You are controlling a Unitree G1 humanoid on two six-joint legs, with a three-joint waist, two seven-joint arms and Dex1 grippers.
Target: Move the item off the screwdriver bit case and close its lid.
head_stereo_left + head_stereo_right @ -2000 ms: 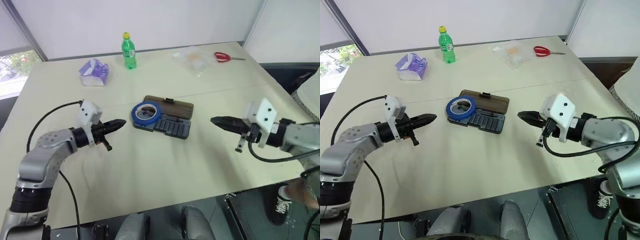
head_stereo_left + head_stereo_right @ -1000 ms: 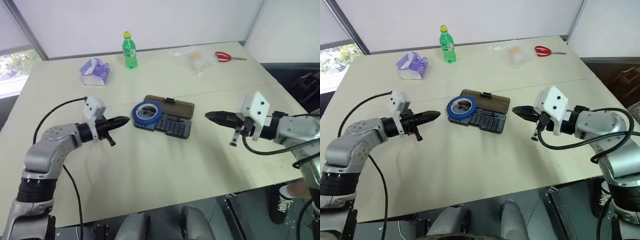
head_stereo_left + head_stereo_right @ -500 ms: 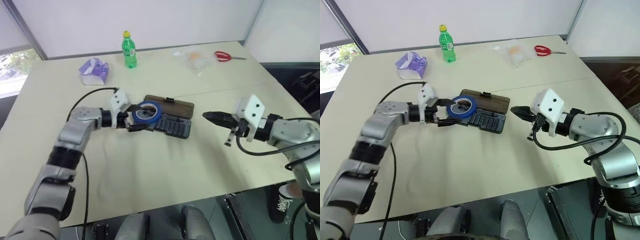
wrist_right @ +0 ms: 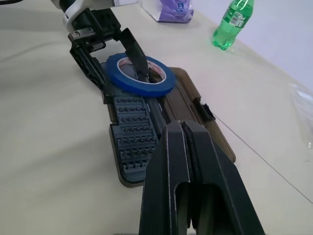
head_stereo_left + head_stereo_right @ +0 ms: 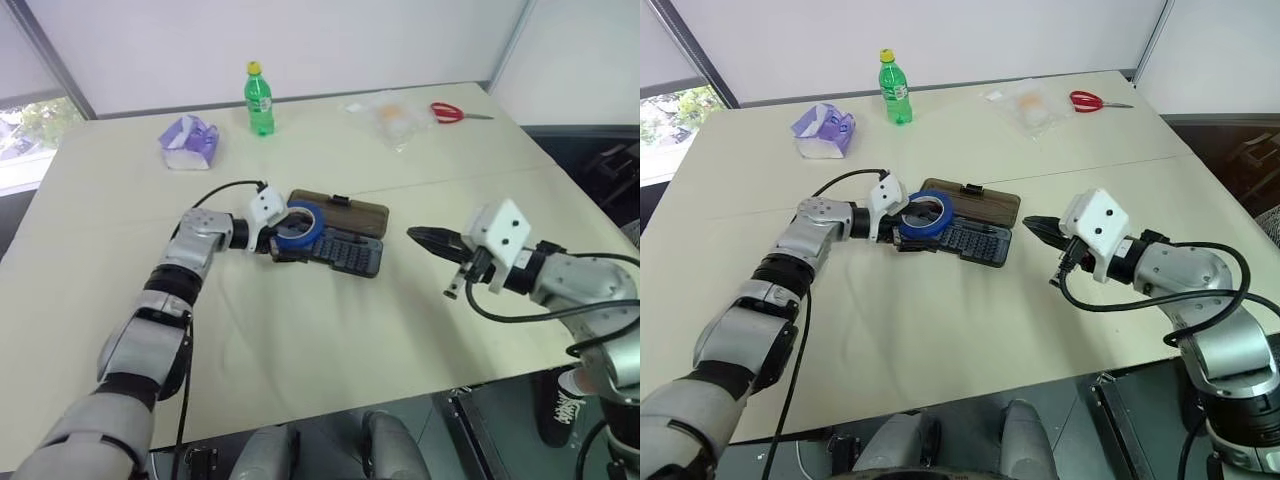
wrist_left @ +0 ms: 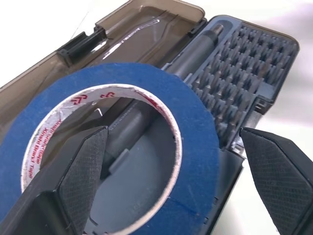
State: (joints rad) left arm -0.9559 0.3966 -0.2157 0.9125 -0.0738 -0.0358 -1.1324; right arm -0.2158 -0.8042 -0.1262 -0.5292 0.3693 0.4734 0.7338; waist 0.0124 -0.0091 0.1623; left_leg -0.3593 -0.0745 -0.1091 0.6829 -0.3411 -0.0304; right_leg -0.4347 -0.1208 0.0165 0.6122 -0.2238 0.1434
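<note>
Left eye view: left gripper [image 5: 283, 243] spread wide at the tape ring [image 5: 297, 224], which lies on the open bit case [image 5: 345, 251], lid [image 5: 352, 213] flat behind.

Left wrist view: one finger [image 6: 78, 178] inside the ring, one outside.

Right wrist view: right gripper [image 4: 188, 142] closed, empty, farther off.

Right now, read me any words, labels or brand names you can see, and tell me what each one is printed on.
"Xinshi Brand Tape", as best it reads, in repeated red print with small red logos: on the white inner core of the blue tape ring.
Green bottle: label too small to read.
Purple wrapper: print blurred, unreadable.
</note>
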